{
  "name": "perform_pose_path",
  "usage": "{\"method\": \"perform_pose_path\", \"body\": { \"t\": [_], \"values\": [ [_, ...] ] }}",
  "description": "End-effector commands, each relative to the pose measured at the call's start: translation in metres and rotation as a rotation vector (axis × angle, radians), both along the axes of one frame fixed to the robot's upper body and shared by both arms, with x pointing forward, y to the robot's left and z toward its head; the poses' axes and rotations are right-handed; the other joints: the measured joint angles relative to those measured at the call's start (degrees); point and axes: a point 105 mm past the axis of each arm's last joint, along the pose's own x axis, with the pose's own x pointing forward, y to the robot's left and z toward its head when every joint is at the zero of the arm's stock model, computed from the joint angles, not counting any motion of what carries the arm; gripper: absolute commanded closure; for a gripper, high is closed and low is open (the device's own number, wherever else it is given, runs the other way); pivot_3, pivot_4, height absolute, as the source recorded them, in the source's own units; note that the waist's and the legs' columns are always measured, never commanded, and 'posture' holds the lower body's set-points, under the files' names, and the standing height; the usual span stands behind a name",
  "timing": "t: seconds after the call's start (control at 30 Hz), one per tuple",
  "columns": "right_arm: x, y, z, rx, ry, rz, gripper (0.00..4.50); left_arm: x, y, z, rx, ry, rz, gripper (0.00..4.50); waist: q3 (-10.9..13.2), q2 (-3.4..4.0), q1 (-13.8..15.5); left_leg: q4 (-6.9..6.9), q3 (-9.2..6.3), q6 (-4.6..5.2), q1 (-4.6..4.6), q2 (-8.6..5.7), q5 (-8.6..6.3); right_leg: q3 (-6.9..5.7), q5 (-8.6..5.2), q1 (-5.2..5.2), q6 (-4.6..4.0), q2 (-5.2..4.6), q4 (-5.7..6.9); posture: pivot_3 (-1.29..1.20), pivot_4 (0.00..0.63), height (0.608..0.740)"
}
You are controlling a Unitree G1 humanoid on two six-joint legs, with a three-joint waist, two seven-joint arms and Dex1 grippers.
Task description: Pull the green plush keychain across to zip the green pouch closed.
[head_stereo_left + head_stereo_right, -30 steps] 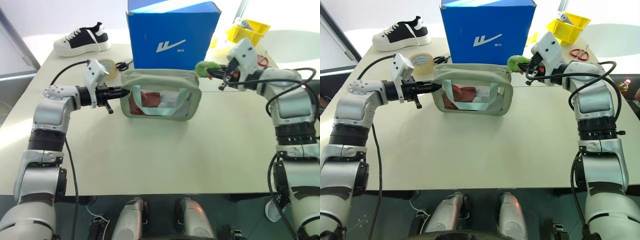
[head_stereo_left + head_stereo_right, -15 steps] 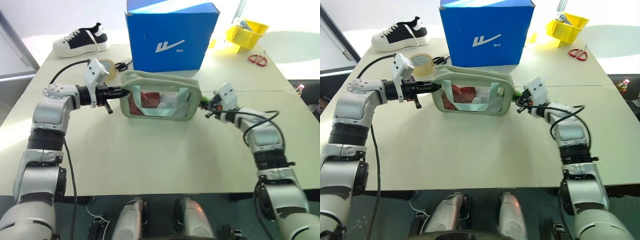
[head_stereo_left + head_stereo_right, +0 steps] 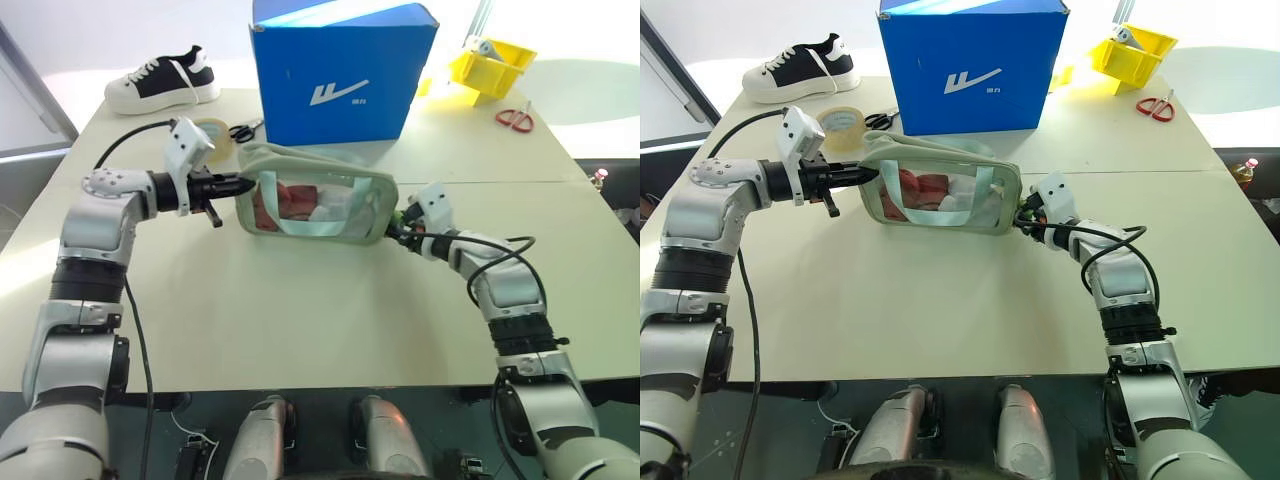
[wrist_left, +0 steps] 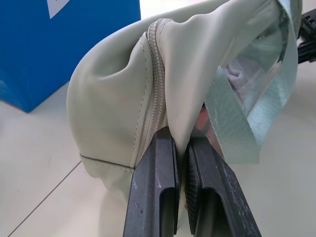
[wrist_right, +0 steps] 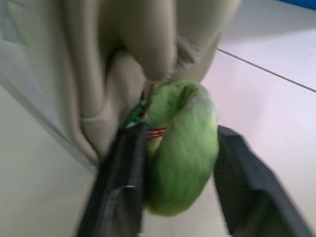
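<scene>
The pale green pouch point(image 3: 315, 205) lies on the table in front of the blue box, its clear window facing me with red and white contents inside. My left gripper point(image 3: 240, 184) is shut on the fabric at the pouch's left end, right beside the zipper seam point(image 4: 154, 98). The green plush keychain point(image 5: 182, 148) hangs at the pouch's right end point(image 3: 405, 212), low by the tabletop. My right gripper point(image 3: 400, 222) is open around it, one finger point(image 5: 123, 177) against the plush, the other finger point(image 5: 247, 182) standing off with a gap.
Behind the pouch stands a blue cardboard box point(image 3: 340, 70). A black-and-white shoe point(image 3: 165, 80), a tape roll point(image 3: 213, 130) and black scissors point(image 3: 245, 130) lie at the back left. A yellow bin point(image 3: 490, 62) and red scissors point(image 3: 515, 118) sit at the back right.
My right arm has dropped from the pouch's upper right corner to table level, bringing the keychain down with it, and its fingers have spread apart. The left arm has kept still.
</scene>
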Motion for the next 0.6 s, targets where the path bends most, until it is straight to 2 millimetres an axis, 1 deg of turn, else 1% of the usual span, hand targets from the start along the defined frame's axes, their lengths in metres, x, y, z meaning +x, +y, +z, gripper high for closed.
{"method": "perform_pose_path", "body": {
  "t": [0.03, 0.07, 0.13, 0.17, 0.27, 0.37, 0.4, 0.53, 0.6],
  "values": [
    [-0.003, -0.013, 0.035, -0.065, -0.078, 0.050, 1.06, -0.001, 0.001, 0.013, -0.004, -0.046, 0.002, 4.50, 0.0, 0.00, 0.1, 0.00, 0.00, 0.00, 0.00, -0.01, 0.00, 0.00, 0.00, 0.00, 0.00, -0.01, 0.00, 0.00, 0.150, 0.740],
    [-0.005, -0.021, 0.044, -0.090, -0.089, 0.057, 1.06, -0.001, 0.002, 0.012, -0.004, -0.042, 0.003, 4.50, 0.0, 0.00, 0.1, 0.00, 0.00, 0.01, -0.01, -0.01, 0.00, 0.00, 0.00, 0.00, 0.00, -0.01, -0.01, 0.00, 0.150, 0.740],
    [-0.007, -0.032, 0.055, -0.129, -0.097, 0.076, 1.00, 0.000, 0.002, 0.011, -0.010, -0.036, 0.013, 3.74, 0.0, 0.01, 0.2, 0.00, 0.00, 0.03, -0.01, -0.03, -0.01, 0.00, 0.00, -0.01, 0.00, -0.03, -0.02, 0.00, 0.150, 0.740],
    [-0.010, -0.040, 0.061, -0.158, -0.095, 0.094, 1.00, 0.000, 0.002, 0.012, -0.018, -0.032, 0.011, 3.43, 0.0, 0.01, 0.2, 0.00, 0.00, 0.03, -0.01, -0.03, -0.02, 0.00, 0.00, -0.01, 0.00, -0.04, -0.02, 0.00, 0.150, 0.740],
    [-0.028, -0.053, 0.078, -0.231, -0.068, 0.195, 1.00, -0.004, 0.006, 0.015, -0.027, -0.026, 0.003, 2.01, 0.0, 0.01, 0.3, 0.00, -0.01, 0.04, -0.02, -0.02, -0.02, 0.00, 0.00, -0.01, 0.00, -0.06, -0.03, 0.00, 0.150, 0.740],
    [-0.043, -0.050, 0.091, -0.229, -0.046, 0.287, 1.00, -0.010, 0.013, 0.020, -0.033, -0.019, 0.000, 0.47, 0.0, -0.01, 0.1, 0.00, -0.01, 0.07, -0.04, -0.01, -0.04, -0.01, -0.01, -0.02, 0.01, -0.10, -0.07, 0.00, 0.150, 0.740],
    [-0.048, -0.045, 0.097, -0.211, -0.043, 0.320, 1.00, -0.012, 0.017, 0.023, -0.038, -0.018, 0.007, 0.04, 0.0, -0.01, 0.0, 0.00, -0.01, 0.07, -0.04, 0.00, -0.04, 0.00, 0.00, -0.02, 0.01, -0.12, -0.08, 0.00, 0.150, 0.740],
    [-0.064, -0.026, 0.120, -0.131, -0.054, 0.410, 1.00, -0.022, 0.031, 0.039, -0.057, -0.041, 0.034, 0.04, 0.0, 0.00, -0.1, 0.00, -0.02, 0.04, -0.04, 0.07, -0.04, 0.00, 0.00, -0.05, 0.00, -0.12, -0.07, 0.00, 0.150, 0.740],
    [-0.071, -0.018, 0.129, -0.096, -0.063, 0.435, 1.00, -0.026, 0.043, 0.043, -0.029, -0.062, 0.066, 0.04, 0.0, 0.00, 0.2, 0.00, -0.04, 0.02, -0.04, 0.07, -0.05, 0.01, -0.01, -0.08, -0.01, -0.17, -0.06, 0.00, 0.150, 0.740]
  ]
}}
